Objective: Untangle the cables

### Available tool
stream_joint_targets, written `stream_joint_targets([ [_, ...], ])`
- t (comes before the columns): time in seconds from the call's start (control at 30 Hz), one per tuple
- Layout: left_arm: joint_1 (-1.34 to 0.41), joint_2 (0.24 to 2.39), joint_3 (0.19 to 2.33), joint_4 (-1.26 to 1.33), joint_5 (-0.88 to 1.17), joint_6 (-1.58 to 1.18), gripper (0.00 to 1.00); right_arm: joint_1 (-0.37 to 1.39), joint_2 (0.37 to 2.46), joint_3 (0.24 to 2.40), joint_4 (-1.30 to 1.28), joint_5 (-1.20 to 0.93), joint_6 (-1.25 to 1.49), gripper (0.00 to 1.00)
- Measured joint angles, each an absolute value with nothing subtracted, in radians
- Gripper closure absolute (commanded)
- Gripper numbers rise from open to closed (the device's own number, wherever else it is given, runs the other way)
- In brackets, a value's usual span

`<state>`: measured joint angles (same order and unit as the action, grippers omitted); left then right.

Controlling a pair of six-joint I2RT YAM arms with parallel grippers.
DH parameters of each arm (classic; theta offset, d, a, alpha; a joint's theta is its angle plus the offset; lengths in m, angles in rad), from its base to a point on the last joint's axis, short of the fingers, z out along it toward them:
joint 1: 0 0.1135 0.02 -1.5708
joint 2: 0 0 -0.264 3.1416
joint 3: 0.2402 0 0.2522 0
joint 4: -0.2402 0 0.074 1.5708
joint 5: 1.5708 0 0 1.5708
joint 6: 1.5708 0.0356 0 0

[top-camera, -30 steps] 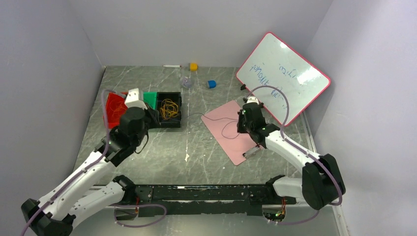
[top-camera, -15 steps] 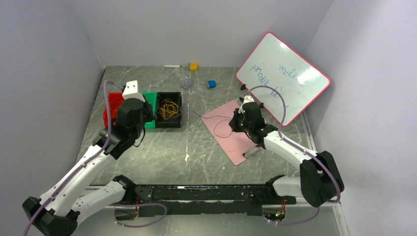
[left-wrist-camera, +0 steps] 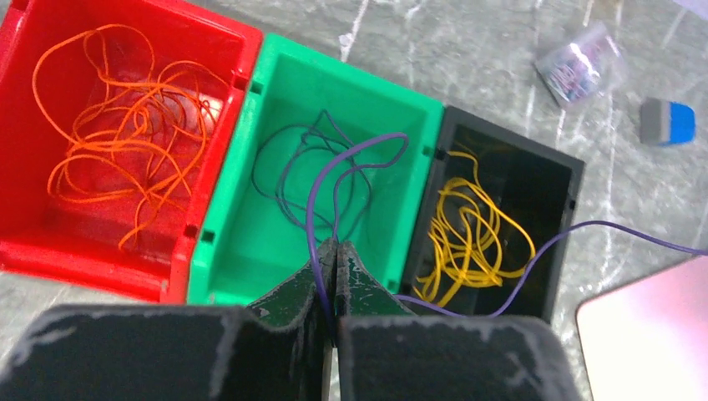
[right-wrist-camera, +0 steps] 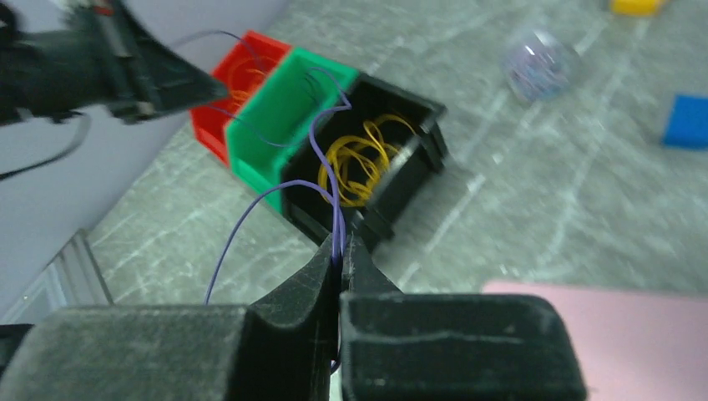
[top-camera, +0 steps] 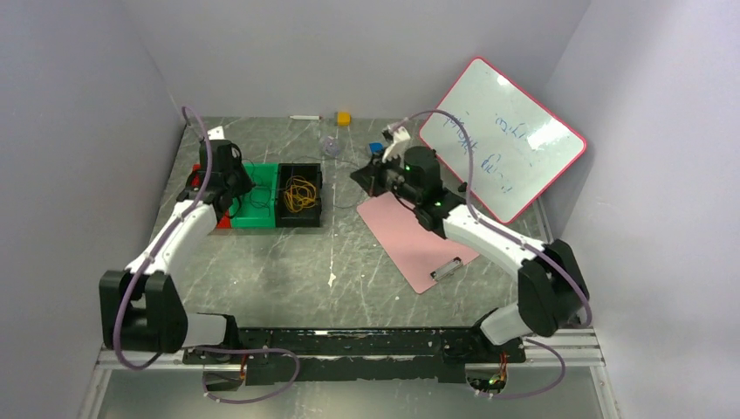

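Observation:
Three cables lie coiled in bins: an orange cable (left-wrist-camera: 125, 125) in the red bin (left-wrist-camera: 219, 33), a dark blue cable (left-wrist-camera: 288, 171) in the green bin (left-wrist-camera: 392, 96), a yellow cable (left-wrist-camera: 472, 234) in the black bin (left-wrist-camera: 534, 159). A thin purple cable (left-wrist-camera: 618, 230) loops over the green bin and runs right across the black bin. My left gripper (left-wrist-camera: 334, 251) is shut on it above the green bin's near wall. Beside the black bin (right-wrist-camera: 417, 125), my right gripper (right-wrist-camera: 340, 246) is shut on the same purple cable (right-wrist-camera: 330, 159). In the top view the left gripper (top-camera: 237, 185) is over the bins and the right gripper (top-camera: 359, 175) is to their right.
A pink clipboard (top-camera: 414, 236) lies right of the bins. A whiteboard (top-camera: 502, 135) leans at the back right. A yellow block (top-camera: 344, 118), a blue block (top-camera: 376, 148), a clear packet (top-camera: 330, 146) and a pen (top-camera: 305, 117) sit near the back wall.
My right gripper has moved left off the pink clipboard toward the black bin, carrying the purple cable. The left arm has swung back and left, its gripper now over the bins' left side.

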<state>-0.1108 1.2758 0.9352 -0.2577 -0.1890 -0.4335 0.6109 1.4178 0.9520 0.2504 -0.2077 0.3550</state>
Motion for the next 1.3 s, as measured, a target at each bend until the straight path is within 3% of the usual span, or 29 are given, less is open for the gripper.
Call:
stream_joint_targets([
  [0.2,0.003,1.451,0.975,-0.171,-0.083,-0.444,0.93,0.666,1.618,1.181,0.318,-0.286,0.327,1.0],
  [0.47,0.027,1.615,1.011,-0.118,0.038,-0.452,0.93,0.702,1.88,1.495,0.32,-0.425,0.269,1.0],
  [0.53,0.026,1.627,1.011,-0.118,0.058,-0.453,0.87,0.707,1.927,1.544,0.307,-0.439,0.257,1.0],
  [0.57,0.026,1.628,1.01,-0.118,0.061,-0.453,0.79,0.709,1.944,1.559,0.3,-0.442,0.253,1.0],
  [0.67,0.027,1.605,1.003,-0.123,0.06,-0.459,0.65,0.71,1.985,1.599,0.27,-0.442,0.244,1.0],
  [0.8,0.026,1.514,0.973,-0.13,0.046,-0.468,0.55,0.712,2.025,1.633,0.252,-0.443,0.236,1.0],
  [1.3,0.027,1.212,0.9,-0.224,-0.001,-0.488,0.46,0.768,2.228,1.889,0.11,-0.384,0.181,1.0],
])
